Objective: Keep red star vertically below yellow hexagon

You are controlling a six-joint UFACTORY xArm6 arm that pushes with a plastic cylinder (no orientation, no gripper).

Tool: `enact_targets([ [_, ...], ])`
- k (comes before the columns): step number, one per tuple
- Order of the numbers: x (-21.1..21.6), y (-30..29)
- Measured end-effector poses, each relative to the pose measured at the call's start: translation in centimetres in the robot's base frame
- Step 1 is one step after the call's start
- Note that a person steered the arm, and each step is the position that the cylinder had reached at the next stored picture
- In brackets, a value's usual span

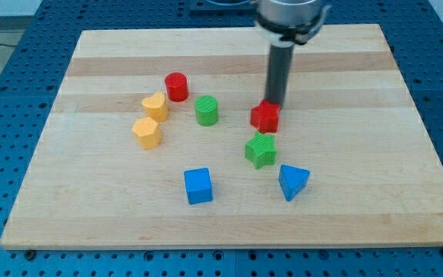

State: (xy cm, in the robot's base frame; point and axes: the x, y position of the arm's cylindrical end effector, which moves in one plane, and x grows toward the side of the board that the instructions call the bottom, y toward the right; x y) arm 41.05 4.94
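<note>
The red star (265, 117) lies right of the board's middle. My tip (273, 102) stands at the star's upper right edge, touching it or nearly so. The yellow hexagon (147, 132) lies at the view's left, with a yellow heart-shaped block (155, 105) just above it. The star is far to the right of the hexagon and slightly higher in the view.
A red cylinder (177, 86) and a green cylinder (206, 110) lie between the yellow blocks and the star. A green star (261, 150) lies just below the red star. A blue cube (198, 185) and a blue triangle (292, 181) lie lower. The wooden board (91, 200) sits on a blue pegboard.
</note>
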Motion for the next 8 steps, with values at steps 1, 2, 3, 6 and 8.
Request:
enact_targets([
  [1,1.5,-2.1],
  [2,1.9,-0.4],
  [3,1.9,2.8],
  [6,5.1,-0.8],
  [8,3.3,-4.9],
])
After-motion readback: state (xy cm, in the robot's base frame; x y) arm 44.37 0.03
